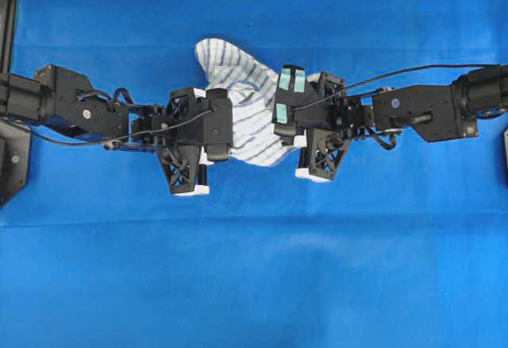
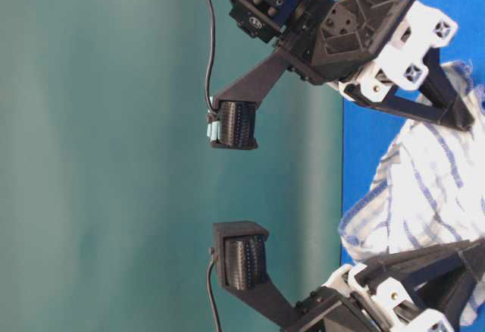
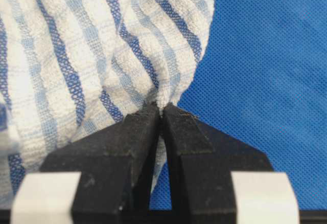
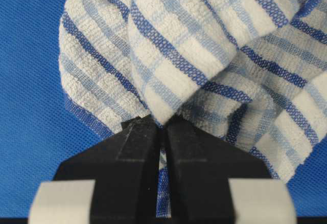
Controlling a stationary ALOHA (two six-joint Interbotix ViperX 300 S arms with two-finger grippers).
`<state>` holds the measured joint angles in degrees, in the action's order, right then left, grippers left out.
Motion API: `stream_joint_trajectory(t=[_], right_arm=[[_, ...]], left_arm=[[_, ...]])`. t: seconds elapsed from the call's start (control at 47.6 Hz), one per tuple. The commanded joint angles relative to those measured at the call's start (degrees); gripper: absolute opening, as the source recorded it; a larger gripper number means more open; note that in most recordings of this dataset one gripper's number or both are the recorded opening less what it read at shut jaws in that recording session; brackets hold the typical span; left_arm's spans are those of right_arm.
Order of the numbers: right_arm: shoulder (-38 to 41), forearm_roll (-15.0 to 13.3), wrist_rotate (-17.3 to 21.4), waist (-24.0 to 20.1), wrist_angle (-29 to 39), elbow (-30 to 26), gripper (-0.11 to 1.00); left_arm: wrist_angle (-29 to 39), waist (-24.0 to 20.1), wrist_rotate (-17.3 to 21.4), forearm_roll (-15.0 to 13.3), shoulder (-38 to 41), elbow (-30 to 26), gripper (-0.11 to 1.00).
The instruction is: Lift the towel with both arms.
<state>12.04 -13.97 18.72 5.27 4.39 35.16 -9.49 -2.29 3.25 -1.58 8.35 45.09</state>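
The towel point(image 1: 248, 98), white with blue stripes, is bunched between my two grippers over the blue table cloth point(image 1: 254, 268). My left gripper point(image 3: 162, 106) is shut on a pinched fold of the towel point(image 3: 92, 55). My right gripper point(image 4: 162, 117), on the arm with teal patches point(image 1: 290, 83), is shut on another fold of the towel point(image 4: 194, 45). In the table-level view the towel point(image 2: 436, 188) lies crumpled between the right arm's fingers point(image 2: 455, 116) and the left arm's fingers point(image 2: 455, 260). Its lowest part touches the cloth.
The blue table cloth covers the whole surface. A black frame point(image 1: 9, 14) stands at the far left edge, and black cables run along both arms point(image 1: 413, 70).
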Motion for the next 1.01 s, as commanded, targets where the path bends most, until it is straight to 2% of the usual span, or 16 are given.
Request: stream_joint_trajectory(t=[0.0,0.315,0.651,0.988], right_arm=[[-0.9,-0.2,-0.1,0.1,-0.3,-0.5,0.02],[-3.6,-0.2,0.0,-0.1,1.1,-1.1,0.02],[-18.8,-0.5,-1.5,-0.1,14.4,-5.3,0.02],[-29.3,-2.4,-5.2,-0.2,28.0,-16.3,0.02]], left_arm=[[-0.4,0.0,0.1,-0.1,-0.7,-0.6,0.03],[1.5,0.0,0.4,-0.1,-3.8,-0.6,0.03],[12.8,-0.2,0.9,0.1,-21.1,-2.8,0.03],[26.7,-3.3,1.0,0.3,-36.3,-11.5,0.03]])
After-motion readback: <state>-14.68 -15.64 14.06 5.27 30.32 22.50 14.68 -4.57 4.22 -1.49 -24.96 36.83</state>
